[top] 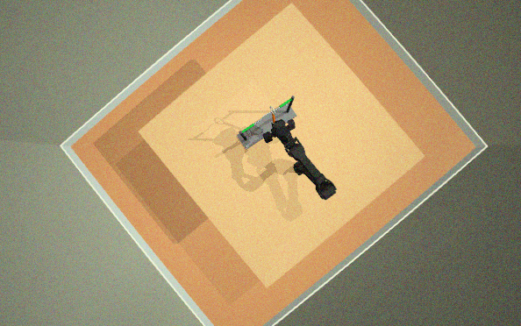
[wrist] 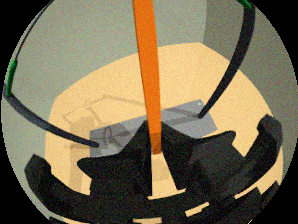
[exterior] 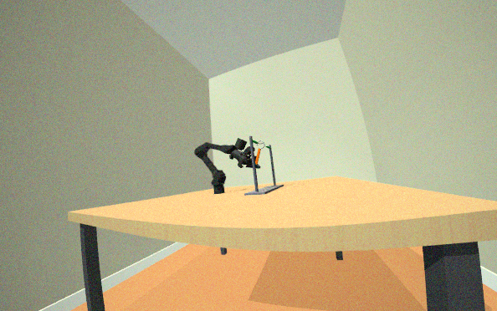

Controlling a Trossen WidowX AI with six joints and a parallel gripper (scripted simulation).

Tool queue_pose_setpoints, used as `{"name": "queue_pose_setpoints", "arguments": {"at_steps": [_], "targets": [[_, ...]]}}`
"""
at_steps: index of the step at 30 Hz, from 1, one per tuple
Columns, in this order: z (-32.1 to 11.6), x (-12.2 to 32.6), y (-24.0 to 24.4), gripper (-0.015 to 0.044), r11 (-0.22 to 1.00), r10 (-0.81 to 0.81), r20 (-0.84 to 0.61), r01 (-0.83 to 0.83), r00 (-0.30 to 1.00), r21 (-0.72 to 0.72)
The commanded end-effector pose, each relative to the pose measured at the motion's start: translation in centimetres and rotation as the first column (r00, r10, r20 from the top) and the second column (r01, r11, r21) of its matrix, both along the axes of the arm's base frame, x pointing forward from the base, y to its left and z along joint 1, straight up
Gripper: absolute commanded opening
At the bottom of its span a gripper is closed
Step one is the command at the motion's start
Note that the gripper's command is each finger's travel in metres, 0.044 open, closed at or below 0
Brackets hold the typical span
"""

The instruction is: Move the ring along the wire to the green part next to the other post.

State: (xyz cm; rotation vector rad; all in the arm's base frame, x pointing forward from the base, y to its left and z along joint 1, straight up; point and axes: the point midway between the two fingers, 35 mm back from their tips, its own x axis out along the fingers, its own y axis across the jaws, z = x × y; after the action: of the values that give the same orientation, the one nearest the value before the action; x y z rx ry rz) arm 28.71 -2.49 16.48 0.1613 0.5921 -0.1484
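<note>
My gripper (top: 274, 123) (exterior: 256, 165) (wrist: 150, 122) is shut on the orange handle (top: 274, 117) (exterior: 258, 156) (wrist: 147, 55), near its lower end. The handle leans slightly, with the thin pale ring (exterior: 261, 145) at its top. In the top view the ring is at the grey stretch of wire between the green parts, closer to the upper right green part (top: 285, 103) than to the lower left green part (top: 247, 128). The ring is out of the wrist view. Whether it touches the wire is too small to tell.
A dark post (top: 289, 106) (wrist: 241, 55) stands at the upper right end and another post (top: 244, 136) (wrist: 45, 130) at the lower left end. Both rise from a flat grey base (top: 287, 115) (exterior: 268, 190) on the table (top: 351, 131) (exterior: 335, 201). The gripper is over the base.
</note>
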Motion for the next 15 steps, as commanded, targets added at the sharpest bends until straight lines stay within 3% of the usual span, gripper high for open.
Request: {"name": "queue_pose_setpoints", "arguments": {"at_steps": [1,7,15], "targets": [[1.0,-0.8,0.8,-0.015,1.0,-0.01,-0.052,0.012,0.999,0.028],[1.9,-1.8,1.9,-0.015,0.998,-0.008,-0.151,0.019,0.989,0.067],[2.1,-1.8,2.9,-0.015,0.997,-0.013,-0.157,0.026,0.987,0.076]]}}
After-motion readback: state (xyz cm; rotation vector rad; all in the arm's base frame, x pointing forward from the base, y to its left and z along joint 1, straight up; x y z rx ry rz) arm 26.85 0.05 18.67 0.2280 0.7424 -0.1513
